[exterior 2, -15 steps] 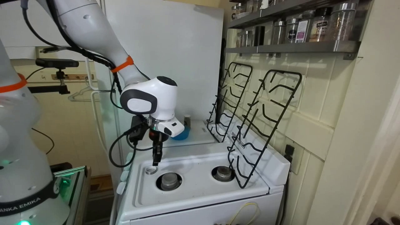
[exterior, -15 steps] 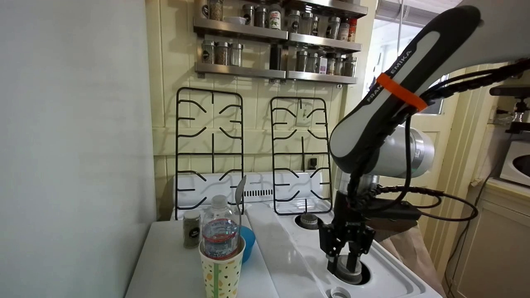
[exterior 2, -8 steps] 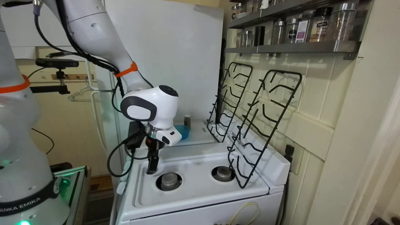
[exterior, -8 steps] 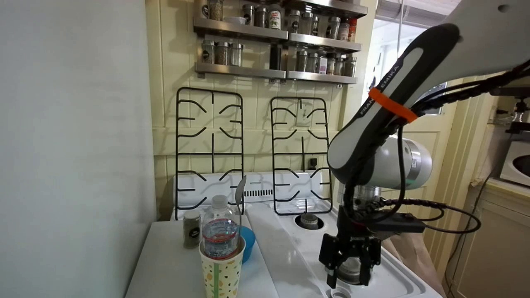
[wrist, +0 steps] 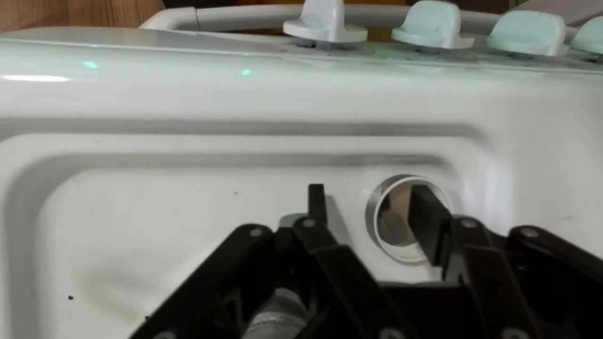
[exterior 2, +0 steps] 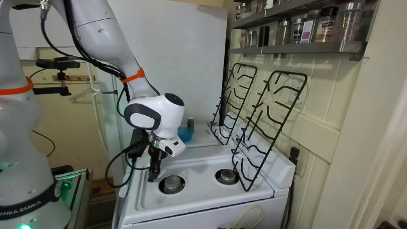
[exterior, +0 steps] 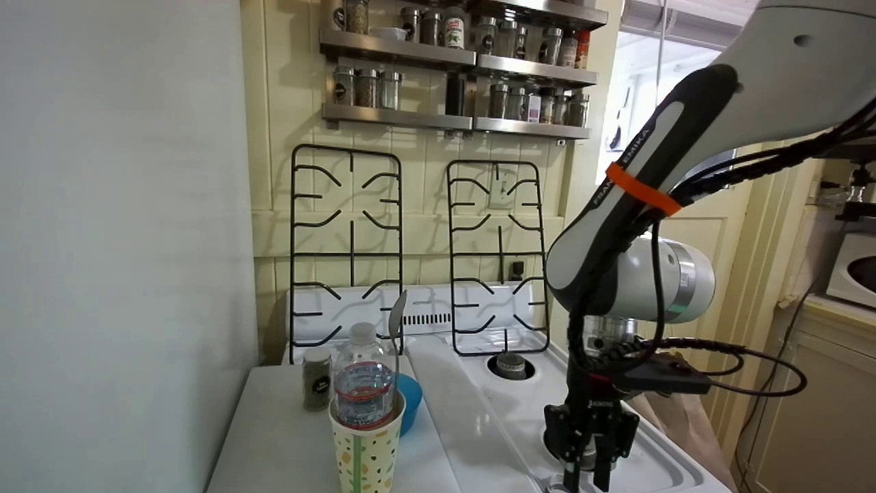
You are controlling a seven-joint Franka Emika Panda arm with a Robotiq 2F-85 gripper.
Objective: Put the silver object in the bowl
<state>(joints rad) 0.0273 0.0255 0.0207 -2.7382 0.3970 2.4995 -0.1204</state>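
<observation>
Wrist view shows the hand [wrist: 368, 200], black fingers [wrist: 426, 219] spread apart: one hides part of the round, shiny silver lid [wrist: 396, 228], the other is beside it. The lid lies on the smooth white stove [wrist: 165, 207]. The round blue bowl [exterior 2: 184, 135] sits on the counter [exterior 2: 206, 137].

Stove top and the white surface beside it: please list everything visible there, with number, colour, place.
Round metal lid: 1, silver, stove top, front corner
Round burners: 2, grey, stove top
Metal grates: 2, black, leaning behind it
Round bowl: 1, light blue, white surface
Cylindrical spice jar: 1, greenish, same surface
Patterned cup: 1, cream and green, same surface
Plastic bottle: 1, clear, apparently in the cup
Spoonlike utensil: 1, grey, beside the bottle
Robot arm: 1, white and black, above
End effector: 1, black, open, by the lid
</observation>
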